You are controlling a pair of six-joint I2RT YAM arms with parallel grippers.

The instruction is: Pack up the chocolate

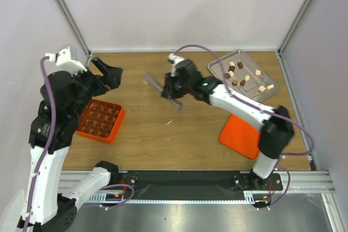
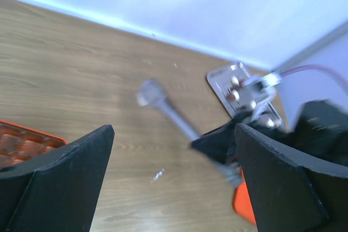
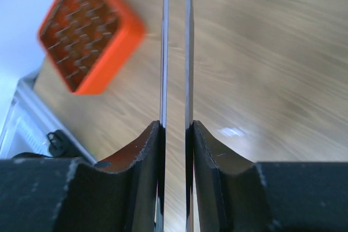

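Note:
Several chocolate pieces [image 1: 240, 74], dark brown and cream-white, lie on a metal tray [image 1: 216, 71] at the back right. An orange gridded box [image 1: 100, 119] sits at the left, with its cells empty; it shows too in the right wrist view [image 3: 87, 31]. My right gripper [image 1: 173, 89] is shut on thin metal tongs [image 3: 175, 47], held above the table's middle; the tong arms run parallel with a narrow gap. The tongs also show in the left wrist view [image 2: 168, 112]. My left gripper [image 1: 111, 75] is open and empty, raised behind the box.
An orange lid [image 1: 241, 136] lies flat at the right front. A small white speck [image 1: 169, 123] lies on the wooden table. Grey walls and frame posts enclose the back and sides.

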